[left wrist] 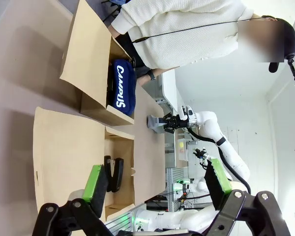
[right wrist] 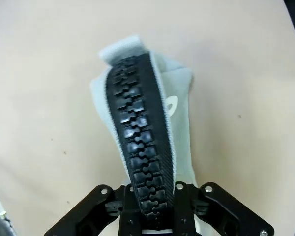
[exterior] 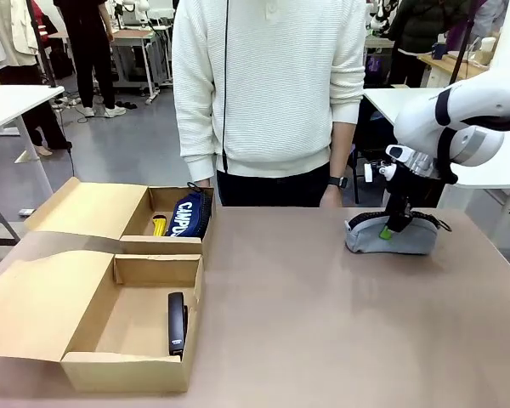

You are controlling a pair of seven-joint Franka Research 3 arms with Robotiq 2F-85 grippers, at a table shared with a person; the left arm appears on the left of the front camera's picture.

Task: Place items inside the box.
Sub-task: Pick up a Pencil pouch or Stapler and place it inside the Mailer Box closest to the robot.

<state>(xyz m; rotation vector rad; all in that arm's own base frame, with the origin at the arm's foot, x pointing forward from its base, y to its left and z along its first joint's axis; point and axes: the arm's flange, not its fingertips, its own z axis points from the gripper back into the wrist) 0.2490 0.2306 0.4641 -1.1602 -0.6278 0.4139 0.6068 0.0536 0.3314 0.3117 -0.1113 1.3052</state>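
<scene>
Right tool (right wrist: 155,199) around grey pencil case (right wrist: 183,142)

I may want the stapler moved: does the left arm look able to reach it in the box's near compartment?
Probably yes: the stapler lies uncovered in the open-topped box, and the left gripper stands open.

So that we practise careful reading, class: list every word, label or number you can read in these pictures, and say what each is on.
"CAMPUS": white letters on the navy case.
White mark on the grey case: too small to read.
No other text is legible.
</scene>
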